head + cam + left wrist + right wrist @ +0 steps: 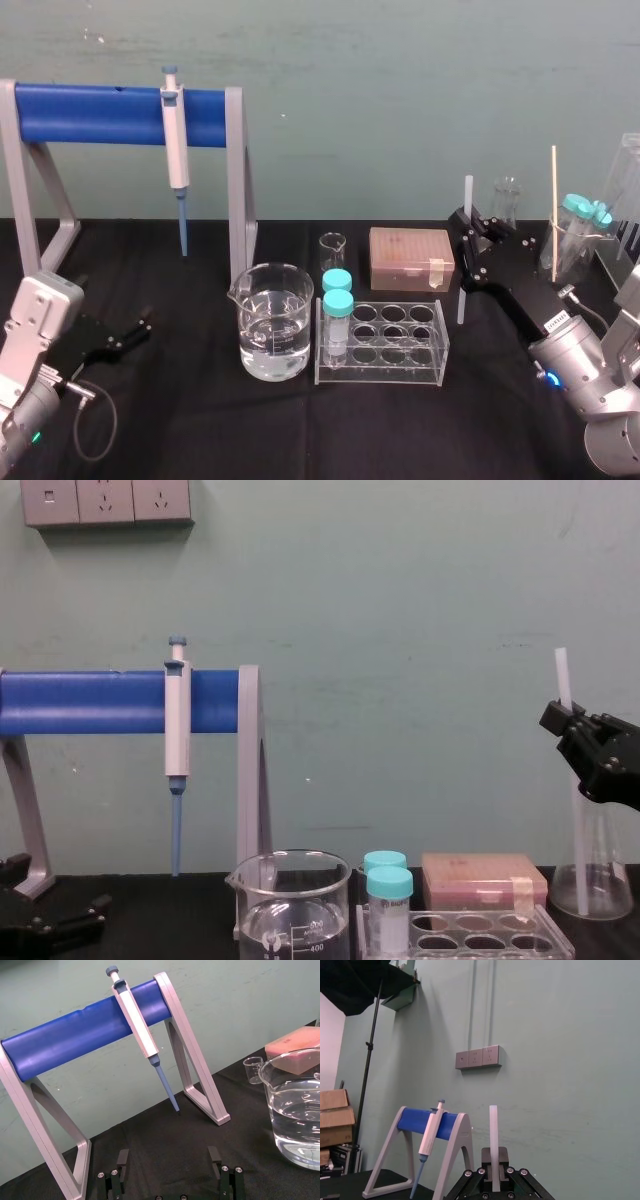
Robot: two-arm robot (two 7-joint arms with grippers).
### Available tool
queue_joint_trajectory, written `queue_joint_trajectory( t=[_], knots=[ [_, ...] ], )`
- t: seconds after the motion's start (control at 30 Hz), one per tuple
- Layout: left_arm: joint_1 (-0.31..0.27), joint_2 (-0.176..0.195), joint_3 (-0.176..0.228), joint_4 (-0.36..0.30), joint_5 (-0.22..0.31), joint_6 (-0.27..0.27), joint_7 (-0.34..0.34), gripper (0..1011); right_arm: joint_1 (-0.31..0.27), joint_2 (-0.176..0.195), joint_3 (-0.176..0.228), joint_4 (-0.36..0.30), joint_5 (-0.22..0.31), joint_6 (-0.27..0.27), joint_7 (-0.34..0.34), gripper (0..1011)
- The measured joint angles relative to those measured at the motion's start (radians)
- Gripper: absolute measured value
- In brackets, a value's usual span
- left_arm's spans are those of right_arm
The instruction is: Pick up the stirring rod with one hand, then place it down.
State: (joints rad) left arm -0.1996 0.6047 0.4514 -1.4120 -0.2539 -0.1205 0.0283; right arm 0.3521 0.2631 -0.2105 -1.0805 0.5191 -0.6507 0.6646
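Now | right claw [472, 240] clenched on upright translucent-white stirring rod [468, 192] | left claw [138, 326] released

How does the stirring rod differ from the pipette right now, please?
The stirring rod is plain translucent white; the pipette is grey with a blue tip. The rod is clamped in the right gripper's jaws; the pipette hangs untouched on the blue bar. Both are slender and stand roughly upright. The left gripper sits open, parked at the left.

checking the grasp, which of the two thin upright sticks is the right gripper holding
The translucent-white stirring rod, clamped in the right gripper; the wooden stick stands apart, farther right.
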Motion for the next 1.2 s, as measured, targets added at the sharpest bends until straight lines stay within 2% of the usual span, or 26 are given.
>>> queue_joint_trajectory(
  t=[0.83,1.03,1.2],
  knots=[
    [0.0,0.0,0.0,0.0,0.0,0.0,0.0,1000,0.0,0.0,0.0,0.0,0.0,0.0,0.0,72],
    [0.0,0.0,0.0,0.0,0.0,0.0,0.0,1000,0.006,-0.004,0.002,0.007,0.009,0.015,0.032,73],
    [0.0,0.0,0.0,0.0,0.0,0.0,0.0,1000,0.019,-0.014,0.003,0.026,0.036,0.036,0.072,72]
  ],
)
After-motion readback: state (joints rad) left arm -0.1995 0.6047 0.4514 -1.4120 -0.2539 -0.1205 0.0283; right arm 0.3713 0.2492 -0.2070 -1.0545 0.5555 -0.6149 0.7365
